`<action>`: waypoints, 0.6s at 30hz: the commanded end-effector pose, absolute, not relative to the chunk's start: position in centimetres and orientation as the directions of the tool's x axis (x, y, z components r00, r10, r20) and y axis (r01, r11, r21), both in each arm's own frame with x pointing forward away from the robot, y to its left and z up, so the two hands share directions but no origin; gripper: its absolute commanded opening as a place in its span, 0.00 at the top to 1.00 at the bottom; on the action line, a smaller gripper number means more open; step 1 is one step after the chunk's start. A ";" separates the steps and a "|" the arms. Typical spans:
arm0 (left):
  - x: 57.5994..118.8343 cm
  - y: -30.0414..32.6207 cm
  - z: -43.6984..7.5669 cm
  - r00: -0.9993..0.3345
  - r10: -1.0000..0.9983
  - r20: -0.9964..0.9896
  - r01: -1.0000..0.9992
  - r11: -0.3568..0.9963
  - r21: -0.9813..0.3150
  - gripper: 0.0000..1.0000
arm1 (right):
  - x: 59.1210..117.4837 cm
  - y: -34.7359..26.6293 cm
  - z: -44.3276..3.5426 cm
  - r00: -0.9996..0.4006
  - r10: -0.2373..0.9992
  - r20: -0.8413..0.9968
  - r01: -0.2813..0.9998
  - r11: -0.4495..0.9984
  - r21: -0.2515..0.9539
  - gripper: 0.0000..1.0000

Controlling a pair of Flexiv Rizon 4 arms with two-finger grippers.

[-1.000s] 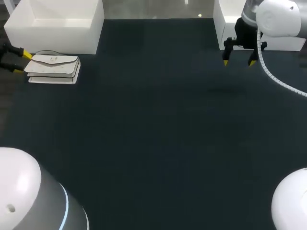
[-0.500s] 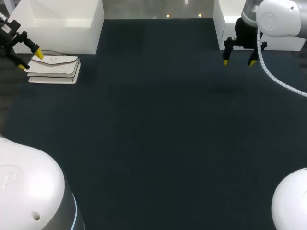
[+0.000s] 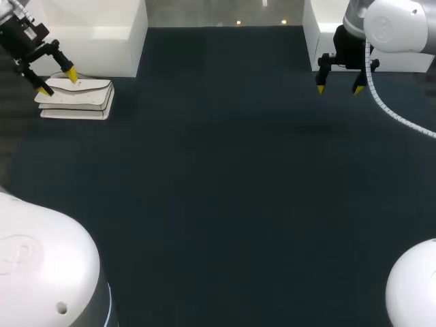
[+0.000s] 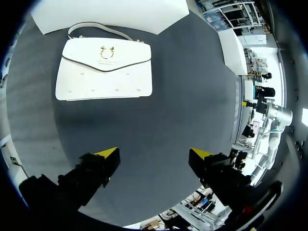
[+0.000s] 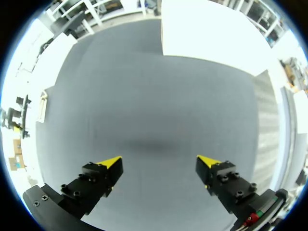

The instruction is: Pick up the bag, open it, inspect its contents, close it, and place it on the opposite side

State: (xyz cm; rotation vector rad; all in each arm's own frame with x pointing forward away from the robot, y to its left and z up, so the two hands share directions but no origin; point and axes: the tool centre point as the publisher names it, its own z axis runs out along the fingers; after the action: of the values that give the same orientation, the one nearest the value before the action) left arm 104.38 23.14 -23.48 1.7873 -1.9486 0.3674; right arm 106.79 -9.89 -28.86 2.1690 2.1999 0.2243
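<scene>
My left gripper hangs tilted over the bag's left end. Its arm comes in from the far left corner, and its yellow-tipped fingers are spread wide with nothing between them. The white bag lies flat on the dark table, flap side up, its strap toward the white box just behind it. In the left wrist view the bag sits ahead of the fingers, untouched. Well to the bag's right, my right gripper hangs pointing straight down above the table, fingers apart and empty, beside a second white box.
</scene>
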 end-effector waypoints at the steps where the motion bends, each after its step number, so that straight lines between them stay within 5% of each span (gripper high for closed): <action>1: 102.9 21.7 -23.3 -0.075 -0.974 0.213 -0.997 0.077 -0.003 0.00 | 106.8 -9.9 -28.8 -0.017 0.998 0.067 0.991 0.008 0.132 0.00; 18: 103.4 20.9 -23.6 -0.047 -0.990 0.133 -0.997 0.038 -0.073 0.00 | 106.8 -9.9 -28.8 -0.017 0.998 0.067 0.991 0.008 0.132 0.00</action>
State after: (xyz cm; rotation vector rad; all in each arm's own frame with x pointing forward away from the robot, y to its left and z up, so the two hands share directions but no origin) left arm 103.99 21.25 -23.68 1.9903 -2.1076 0.1826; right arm 106.80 -9.89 -28.86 2.1689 2.1999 0.2241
